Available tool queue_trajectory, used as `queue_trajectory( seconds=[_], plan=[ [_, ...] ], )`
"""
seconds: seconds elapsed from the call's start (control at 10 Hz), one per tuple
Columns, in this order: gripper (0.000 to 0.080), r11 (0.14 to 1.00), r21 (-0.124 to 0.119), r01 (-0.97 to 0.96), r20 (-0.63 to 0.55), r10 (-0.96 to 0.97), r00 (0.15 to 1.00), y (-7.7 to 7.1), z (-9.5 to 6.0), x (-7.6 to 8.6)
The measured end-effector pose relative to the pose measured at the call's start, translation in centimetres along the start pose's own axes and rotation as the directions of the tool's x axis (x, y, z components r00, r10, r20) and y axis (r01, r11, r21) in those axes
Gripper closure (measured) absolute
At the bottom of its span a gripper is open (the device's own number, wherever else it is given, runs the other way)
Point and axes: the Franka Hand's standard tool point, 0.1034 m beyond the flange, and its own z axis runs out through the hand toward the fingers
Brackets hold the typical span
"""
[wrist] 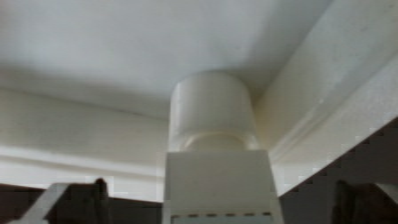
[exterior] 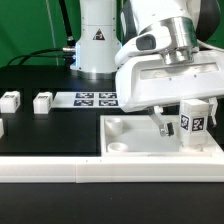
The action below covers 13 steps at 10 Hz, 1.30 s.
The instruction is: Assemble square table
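Exterior view: the white gripper [exterior: 186, 120] hangs over the square table's slab [exterior: 130, 142], which lies on a black table [exterior: 50, 135] just beside the long white border wall [exterior: 90, 176]. A leg [exterior: 196, 122] stands upright at the slab's corner on the exterior view's right, and its tag is a black-and-white pattern, not words. Loose legs [exterior: 42, 101] sit near the marker board [exterior: 95, 98]. The robot base [exterior: 98, 40] carries a warning triangle.

Wrist view: the jaws stand apart, with a dark fingertip [wrist: 75, 197] on each side of the leg [wrist: 217, 130] and neither touching it.

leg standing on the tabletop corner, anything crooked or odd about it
Nothing stands out. The leg stands upright at a corner of the square tabletop, inside the open gripper with a gap on each side. Whether it is fully seated cannot be told.
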Motion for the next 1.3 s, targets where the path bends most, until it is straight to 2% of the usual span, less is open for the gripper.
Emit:
queue_trajectory(
  seconds=[0.2,0.5,0.7,0.9,1.0,1.1,1.2,1.3],
  plan=[
    [0.0151,1.0,-0.003,0.006,-0.001,-0.006,1.0,0.1,-1.1,0.7],
    [0.015,1.0,0.002,0.021,0.006,-0.021,1.0,-0.1,-2.9,2.6],
    [0.015,1.0,0.002,0.022,0.012,-0.022,1.0,0.0,-3.0,2.8],
    [0.015,1.0,0.014,0.025,0.036,-0.025,0.999,-0.3,-2.8,2.6],
    [0.015,0.999,0.032,0.019,0.088,-0.022,0.996,-0.6,-2.6,2.3],
    [0.015,0.999,0.048,0.0,0.149,-0.007,0.989,-0.7,-2.4,2.7],
    [0.015,0.999,0.047,-0.02,0.174,0.011,0.985,-0.4,-2.4,3.4],
    [0.015,0.997,0.058,-0.046,0.25,0.03,0.968,-0.6,-2.5,3.4]
  ],
)
